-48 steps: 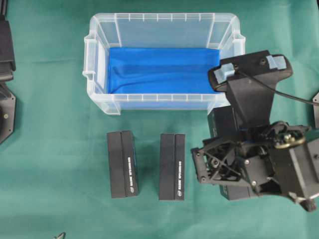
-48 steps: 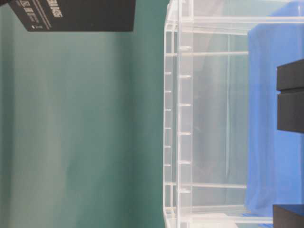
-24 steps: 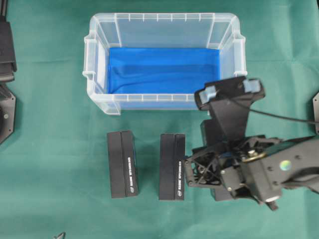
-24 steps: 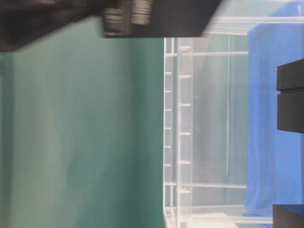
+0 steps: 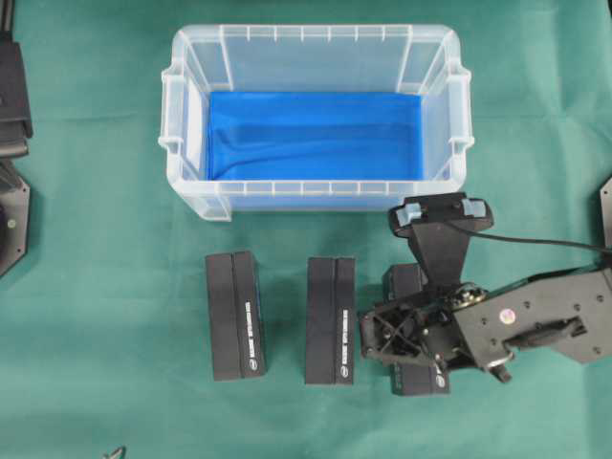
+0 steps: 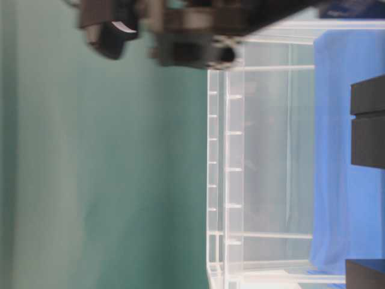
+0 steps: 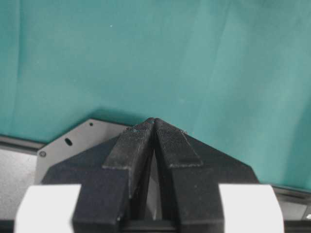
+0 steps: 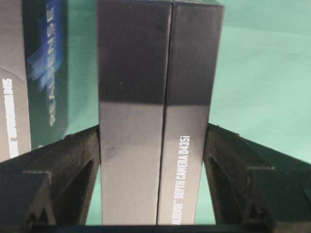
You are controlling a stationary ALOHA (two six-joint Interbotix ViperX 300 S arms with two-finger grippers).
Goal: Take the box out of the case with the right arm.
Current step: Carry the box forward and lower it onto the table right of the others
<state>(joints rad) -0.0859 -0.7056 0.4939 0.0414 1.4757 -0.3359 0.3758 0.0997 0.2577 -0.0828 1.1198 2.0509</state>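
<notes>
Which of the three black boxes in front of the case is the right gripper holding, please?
The rightmost box, between the right gripper's fingers; the left box and middle box lie free on the cloth.

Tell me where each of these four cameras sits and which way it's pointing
Overhead exterior: above the table, looking straight down on the case, three black boxes and the right arm.
Table-level exterior: low beside the case, image turned sideways; a blurred arm crosses the top.
Left wrist: on the left arm, facing green cloth past the left claw, fingertips together.
Right wrist: behind the right claw, gripping the box.
Shared: overhead and right wrist both show that held box.
</notes>
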